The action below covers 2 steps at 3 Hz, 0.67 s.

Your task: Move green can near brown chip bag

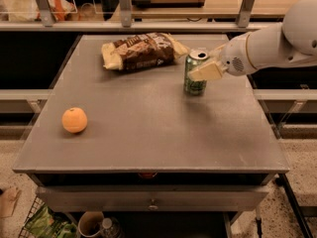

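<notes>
The green can (194, 81) stands upright at the right of the grey table (148, 133), a little right of and nearer than the brown chip bag (141, 51). The bag lies flat at the back middle of the table. My gripper (203, 66) reaches in from the right on a white arm and is closing on the can's upper part. One cream finger (208, 72) lies across the can's front; the other is behind the can. A small gap separates the can from the bag's right end.
An orange (74, 120) sits at the left front of the table. A shelf with metal posts (124, 6) runs behind the table's far edge. A drawer front (148, 200) is below the table's near edge.
</notes>
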{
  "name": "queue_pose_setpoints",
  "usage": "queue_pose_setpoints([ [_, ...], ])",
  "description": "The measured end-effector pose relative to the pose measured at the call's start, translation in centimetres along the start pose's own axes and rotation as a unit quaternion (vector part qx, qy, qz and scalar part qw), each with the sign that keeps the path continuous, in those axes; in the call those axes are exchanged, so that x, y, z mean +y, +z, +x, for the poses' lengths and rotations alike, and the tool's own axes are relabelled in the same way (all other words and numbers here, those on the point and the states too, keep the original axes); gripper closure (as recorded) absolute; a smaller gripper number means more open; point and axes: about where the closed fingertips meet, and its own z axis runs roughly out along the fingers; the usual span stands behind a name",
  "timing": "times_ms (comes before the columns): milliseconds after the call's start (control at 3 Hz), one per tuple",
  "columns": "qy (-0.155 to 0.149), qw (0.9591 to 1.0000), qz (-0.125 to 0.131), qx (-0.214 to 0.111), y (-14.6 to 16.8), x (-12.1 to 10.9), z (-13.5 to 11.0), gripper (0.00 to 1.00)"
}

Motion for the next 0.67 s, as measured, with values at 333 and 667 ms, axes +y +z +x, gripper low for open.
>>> queue_pose_setpoints([
  [333, -0.004, 0.9999, 0.006, -0.014, 1.3, -0.7, -1.2, 0.88],
  [667, -0.016, 0.9993, 0.015, -0.030, 2.9, -1.9, -2.9, 1.00],
])
